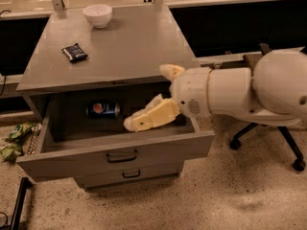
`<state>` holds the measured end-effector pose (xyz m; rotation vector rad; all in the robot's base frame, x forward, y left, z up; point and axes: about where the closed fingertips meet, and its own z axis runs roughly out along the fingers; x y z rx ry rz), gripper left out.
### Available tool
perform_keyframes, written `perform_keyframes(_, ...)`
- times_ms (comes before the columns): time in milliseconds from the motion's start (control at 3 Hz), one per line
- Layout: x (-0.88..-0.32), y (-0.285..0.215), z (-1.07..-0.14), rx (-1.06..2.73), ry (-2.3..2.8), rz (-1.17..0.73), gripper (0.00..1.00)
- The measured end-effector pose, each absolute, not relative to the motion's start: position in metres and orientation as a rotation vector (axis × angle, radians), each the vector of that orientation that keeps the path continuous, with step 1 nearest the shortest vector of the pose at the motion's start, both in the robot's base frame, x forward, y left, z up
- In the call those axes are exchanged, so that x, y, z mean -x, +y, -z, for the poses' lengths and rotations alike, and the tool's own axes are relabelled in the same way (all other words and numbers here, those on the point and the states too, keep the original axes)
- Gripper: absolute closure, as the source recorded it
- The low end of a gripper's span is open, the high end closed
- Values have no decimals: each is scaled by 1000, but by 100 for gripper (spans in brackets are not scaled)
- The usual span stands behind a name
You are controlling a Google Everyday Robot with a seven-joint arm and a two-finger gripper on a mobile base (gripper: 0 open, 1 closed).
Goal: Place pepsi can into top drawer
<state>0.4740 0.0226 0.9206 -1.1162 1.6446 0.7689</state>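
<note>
One pepsi can lies sideways in the open top drawer. One gripper, spread wide and empty, hangs right of it. The counter carries one bowl and one packet.

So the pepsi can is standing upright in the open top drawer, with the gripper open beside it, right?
Not quite: the camera view shows the pepsi can lying on its side in the open top drawer. The gripper is open beside it, over the drawer.
</note>
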Motion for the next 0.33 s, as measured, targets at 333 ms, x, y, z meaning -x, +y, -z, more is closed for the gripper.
perform_keyframes(333,-473,19,-923,1105,1649,-768,0)
